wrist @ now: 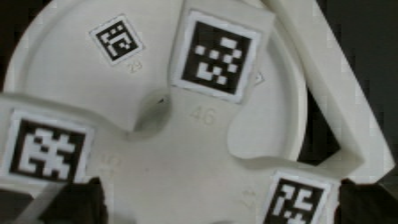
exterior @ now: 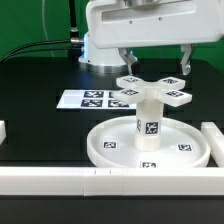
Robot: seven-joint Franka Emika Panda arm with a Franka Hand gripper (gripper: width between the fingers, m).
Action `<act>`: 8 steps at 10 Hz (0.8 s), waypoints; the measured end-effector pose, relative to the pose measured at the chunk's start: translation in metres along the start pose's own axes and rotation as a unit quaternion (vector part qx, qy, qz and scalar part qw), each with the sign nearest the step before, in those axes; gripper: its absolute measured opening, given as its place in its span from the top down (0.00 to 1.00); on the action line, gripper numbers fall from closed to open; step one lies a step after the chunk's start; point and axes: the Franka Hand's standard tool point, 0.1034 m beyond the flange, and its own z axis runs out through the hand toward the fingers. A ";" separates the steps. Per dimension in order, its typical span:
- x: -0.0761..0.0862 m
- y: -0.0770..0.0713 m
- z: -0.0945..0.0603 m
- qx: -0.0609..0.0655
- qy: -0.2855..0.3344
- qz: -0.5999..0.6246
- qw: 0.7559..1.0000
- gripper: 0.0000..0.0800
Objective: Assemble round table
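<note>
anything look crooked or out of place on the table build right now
Nothing stands out. The short leg stands upright in the middle of the round disc, and the cross-shaped foot sits level on top of it. The gripper hangs just above the foot, fingers apart. No part looks cracked or tipped.

Exterior view low at the table's front, facing the arm, wrist view pressed close above the cross-shaped foot [exterior: 148, 93] [wrist: 214, 130], shared by both.
</note>
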 end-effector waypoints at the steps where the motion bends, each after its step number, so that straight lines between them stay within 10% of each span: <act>1: -0.001 -0.001 0.000 -0.013 0.002 -0.049 0.999 0.19; 8: -0.004 -0.006 0.000 -0.024 0.007 -0.279 0.960 0.19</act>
